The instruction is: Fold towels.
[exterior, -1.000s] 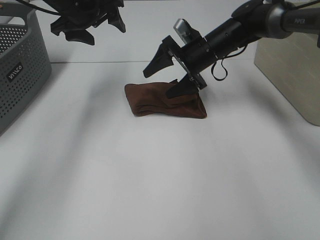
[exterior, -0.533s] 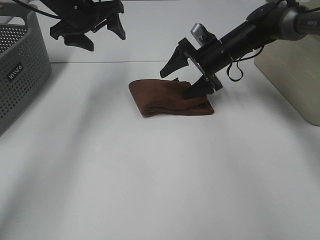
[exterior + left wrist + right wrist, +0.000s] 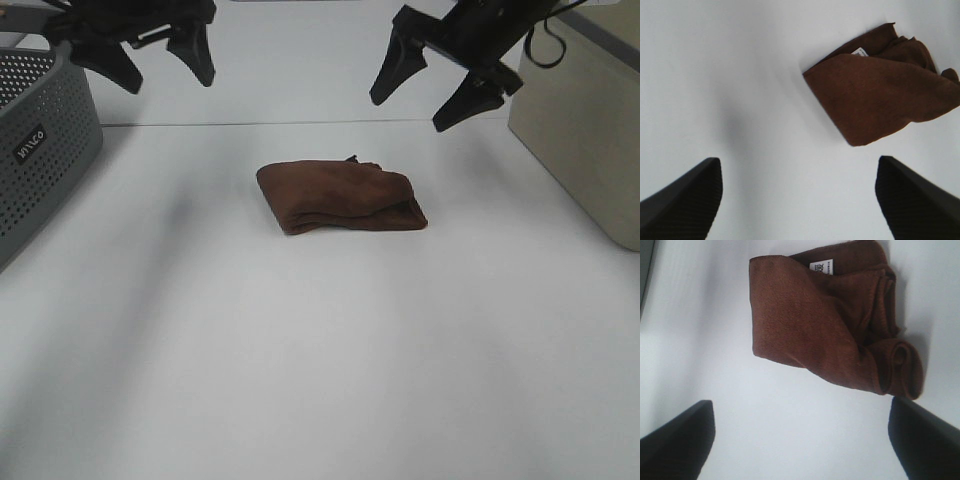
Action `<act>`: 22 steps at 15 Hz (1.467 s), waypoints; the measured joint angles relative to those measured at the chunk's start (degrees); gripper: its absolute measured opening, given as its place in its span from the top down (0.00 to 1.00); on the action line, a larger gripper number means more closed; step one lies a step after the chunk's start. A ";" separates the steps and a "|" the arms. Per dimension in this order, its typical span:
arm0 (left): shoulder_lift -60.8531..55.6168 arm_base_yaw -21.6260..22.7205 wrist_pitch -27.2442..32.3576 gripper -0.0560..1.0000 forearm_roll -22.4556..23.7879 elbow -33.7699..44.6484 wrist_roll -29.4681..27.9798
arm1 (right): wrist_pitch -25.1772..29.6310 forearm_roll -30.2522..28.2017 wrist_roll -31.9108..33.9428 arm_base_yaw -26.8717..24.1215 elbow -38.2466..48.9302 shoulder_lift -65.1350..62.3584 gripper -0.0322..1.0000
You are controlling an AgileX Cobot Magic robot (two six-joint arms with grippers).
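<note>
Mid-bench [image 3: 300,330] lies the towel [image 3: 340,198], folded into a thick, somewhat lumpy bundle, white tag [image 3: 821,267] showing at one edge. Left hand [image 3: 155,58] and right hand [image 3: 425,95] hover above it, both spread wide, holding nothing. Folding looks essentially done; at most a tidy-up remains.

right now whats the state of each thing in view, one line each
towel: folded into a loose bundle, lying on the table, held by neither gripper
white tag: showing at one edge of the towel
left gripper: open, raised, empty
right gripper: open, raised, empty
grey basket: upright at the table's left edge
</note>
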 joint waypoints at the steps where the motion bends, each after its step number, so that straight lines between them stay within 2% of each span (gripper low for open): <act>1: -4.47 0.00 4.70 0.20 5.44 0.00 0.00 | 0.06 -3.67 1.95 0.23 0.97 -5.56 0.12; 4: -11.80 0.00 7.05 0.20 12.32 0.52 0.00 | 0.11 -8.37 3.38 1.20 8.02 -16.04 0.12; 7: -20.63 0.00 7.10 0.20 15.81 7.22 0.00 | 0.11 -10.66 3.67 1.43 17.42 -25.38 0.12; 9: -28.53 0.00 7.10 0.20 16.62 16.62 0.00 | 0.17 -13.75 4.24 1.43 26.18 -33.86 0.12; 13: -48.59 0.00 6.93 0.20 16.79 41.02 -1.95 | -0.29 -17.13 4.47 1.43 45.84 -51.34 0.12; 16: -65.20 0.00 4.76 0.20 16.79 58.73 -2.46 | -4.76 -17.70 3.44 1.43 60.22 -64.80 0.12; 17: -67.55 0.00 4.53 0.20 16.79 60.85 -2.52 | -5.33 -17.76 2.98 1.43 62.68 -67.15 0.12; 18: -79.58 0.00 4.01 0.20 16.79 69.39 -2.52 | -7.22 -18.05 1.09 1.43 71.05 -76.03 0.12; 20: -90.70 0.00 4.07 0.20 16.33 74.94 -2.41 | -7.73 -18.05 -1.26 1.43 77.18 -84.51 0.12; 22: -101.41 0.00 4.07 0.20 14.84 77.52 0.40 | -7.73 -18.05 -2.75 1.43 81.70 -92.99 0.12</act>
